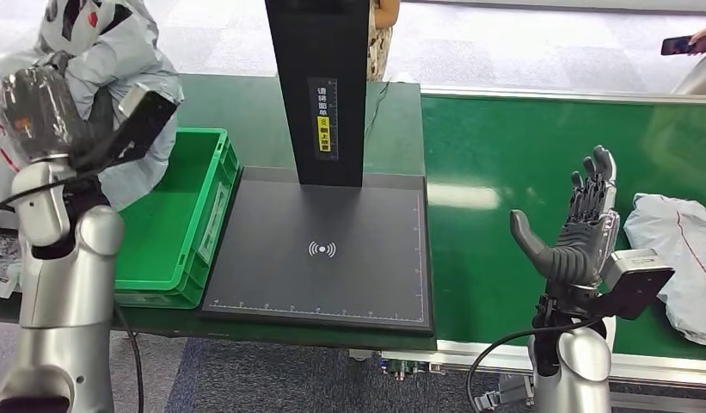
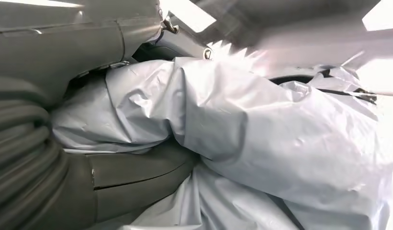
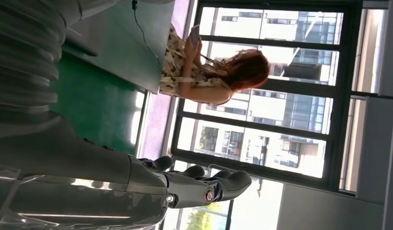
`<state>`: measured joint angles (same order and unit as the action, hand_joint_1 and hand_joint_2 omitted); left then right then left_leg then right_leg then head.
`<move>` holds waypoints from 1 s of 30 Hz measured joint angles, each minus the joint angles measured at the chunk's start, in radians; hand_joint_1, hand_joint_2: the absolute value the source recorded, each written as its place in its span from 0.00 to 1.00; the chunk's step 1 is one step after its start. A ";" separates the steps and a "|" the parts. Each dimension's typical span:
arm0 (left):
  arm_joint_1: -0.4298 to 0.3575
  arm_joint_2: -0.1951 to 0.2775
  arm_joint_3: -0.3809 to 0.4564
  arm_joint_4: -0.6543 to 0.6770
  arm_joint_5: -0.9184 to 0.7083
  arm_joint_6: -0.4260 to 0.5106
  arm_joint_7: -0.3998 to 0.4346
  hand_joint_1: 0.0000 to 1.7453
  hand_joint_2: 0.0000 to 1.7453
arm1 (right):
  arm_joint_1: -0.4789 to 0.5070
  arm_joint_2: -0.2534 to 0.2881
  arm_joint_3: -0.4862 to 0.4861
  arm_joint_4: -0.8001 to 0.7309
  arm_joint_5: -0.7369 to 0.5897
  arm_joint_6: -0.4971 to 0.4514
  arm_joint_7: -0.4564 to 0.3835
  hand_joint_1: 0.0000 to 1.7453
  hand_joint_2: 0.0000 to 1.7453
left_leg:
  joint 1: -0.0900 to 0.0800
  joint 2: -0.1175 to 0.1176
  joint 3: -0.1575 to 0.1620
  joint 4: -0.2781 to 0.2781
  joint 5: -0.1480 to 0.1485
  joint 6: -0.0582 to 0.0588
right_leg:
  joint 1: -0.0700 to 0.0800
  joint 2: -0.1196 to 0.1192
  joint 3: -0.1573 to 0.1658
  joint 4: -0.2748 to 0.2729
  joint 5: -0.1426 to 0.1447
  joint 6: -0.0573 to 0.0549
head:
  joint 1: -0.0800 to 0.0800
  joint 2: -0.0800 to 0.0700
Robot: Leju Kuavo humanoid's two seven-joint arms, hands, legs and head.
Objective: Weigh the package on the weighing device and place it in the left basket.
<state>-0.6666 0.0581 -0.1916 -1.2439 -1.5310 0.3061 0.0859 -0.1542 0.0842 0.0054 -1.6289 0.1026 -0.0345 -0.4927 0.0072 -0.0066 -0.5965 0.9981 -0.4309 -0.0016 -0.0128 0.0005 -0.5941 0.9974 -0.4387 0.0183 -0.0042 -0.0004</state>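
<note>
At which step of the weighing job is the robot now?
The scale plate is bare, so weighing looks finished, though nothing here proves it. In hand: the left robot hand grips a grey package above the green basket. Left: lowering and releasing it. The right robot hand is open near another package.

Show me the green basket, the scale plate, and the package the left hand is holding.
Basket (image 1: 213, 176): head view, on its right rim.
Scale plate (image 1: 272, 275): head view, on its bare dark surface.
Package (image 2: 242, 139): left wrist view, on the crumpled grey plastic, held by the left hand (image 2: 132, 177).
</note>
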 joint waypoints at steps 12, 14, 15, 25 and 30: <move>-0.241 0.051 0.058 0.497 -0.031 -0.020 0.108 1.00 1.00 | -0.003 0.002 0.015 0.017 0.018 0.002 0.002 0.00 1.00 | 0.001 0.001 -0.001 0.000 0.000 -0.001 | 0.000 0.001 -0.001 0.000 0.001 -0.002 | 0.000 0.000; -0.245 0.051 0.059 0.515 -0.031 -0.020 0.110 1.00 1.00 | -0.003 0.003 0.015 0.017 0.018 0.002 0.002 0.00 1.00 | 0.001 0.001 -0.001 0.000 0.000 -0.001 | 0.000 0.001 -0.001 0.000 0.001 -0.001 | 0.000 0.000; -0.247 0.051 0.059 0.522 -0.031 -0.019 0.110 1.00 1.00 | -0.003 0.004 0.015 0.017 0.018 0.002 0.002 0.00 1.00 | 0.001 0.000 -0.001 0.000 0.000 -0.001 | 0.000 0.001 -0.001 0.000 0.001 -0.001 | 0.000 0.000; -0.302 0.061 0.060 0.609 -0.032 -0.170 0.217 1.00 1.00 | -0.009 0.005 0.020 0.023 0.030 0.018 0.010 0.00 1.00 | 0.001 0.000 -0.001 0.000 0.001 -0.001 | 0.001 0.001 -0.001 0.001 0.001 -0.001 | 0.000 0.000; -0.395 0.081 0.059 0.734 -0.033 -0.322 0.328 1.00 1.00 | -0.043 0.006 0.031 0.046 0.042 0.036 0.026 0.00 1.00 | 0.001 0.000 -0.002 0.000 0.001 -0.001 | 0.001 0.001 -0.001 0.001 0.001 -0.001 | 0.000 0.000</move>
<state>-1.0612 0.1395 -0.1322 -0.5103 -1.5636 -0.0157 0.4139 -0.1973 0.0901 0.0360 -1.5834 0.1445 0.0017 -0.4670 0.0085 -0.0062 -0.5985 0.9981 -0.4300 -0.0029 -0.0120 0.0011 -0.5954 0.9982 -0.4377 0.0169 -0.0042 -0.0004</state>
